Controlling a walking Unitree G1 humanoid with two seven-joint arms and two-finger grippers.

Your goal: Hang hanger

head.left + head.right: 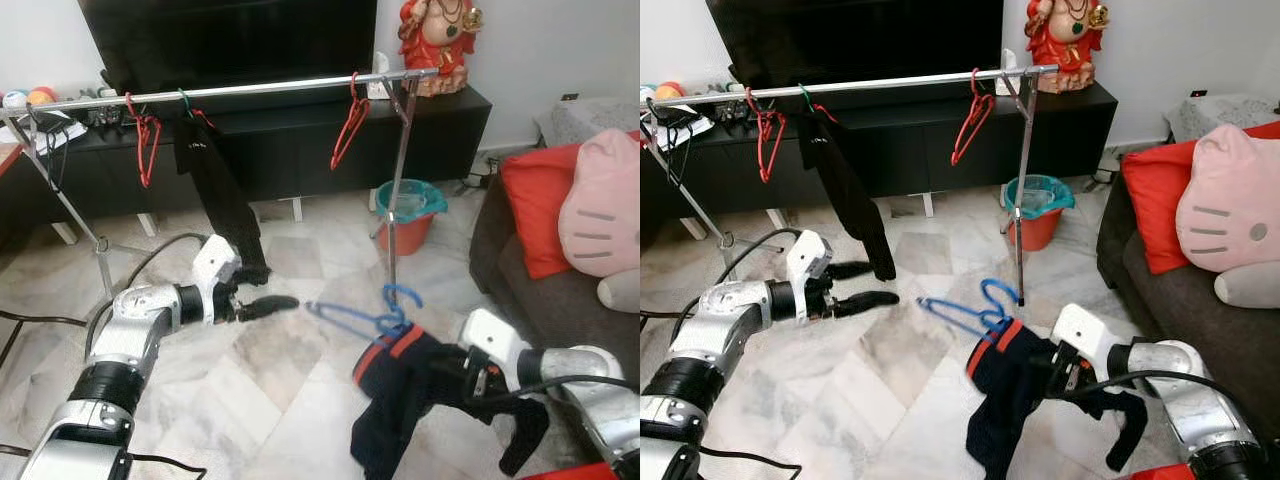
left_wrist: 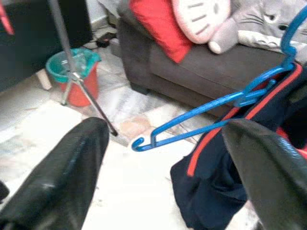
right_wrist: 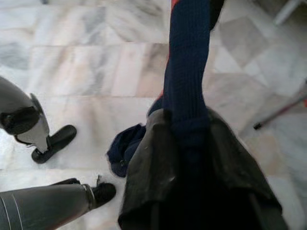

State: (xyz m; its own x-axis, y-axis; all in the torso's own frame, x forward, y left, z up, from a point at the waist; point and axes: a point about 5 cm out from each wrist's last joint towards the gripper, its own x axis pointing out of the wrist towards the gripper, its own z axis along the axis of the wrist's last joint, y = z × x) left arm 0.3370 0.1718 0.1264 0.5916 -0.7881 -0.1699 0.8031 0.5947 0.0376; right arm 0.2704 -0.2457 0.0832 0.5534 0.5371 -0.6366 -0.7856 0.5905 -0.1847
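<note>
Clearly the job is barely begun. Low in the frame, right of centre, the right hand pinches a dark blue garment whose blue hanger pokes up from its top, well below the rail crossing the upper frame. Two red hangers and black trousers already hang there. Left of centre, the left hand reaches toward the hanger, fingers spread wide, holding nothing. I can read no writing anywhere.

Two silver metal arms with black ribbed elbow bands, white housings at the wrists, left gripper with long glossy black fingers, right gripper black, thin black cables along both forearms
</note>
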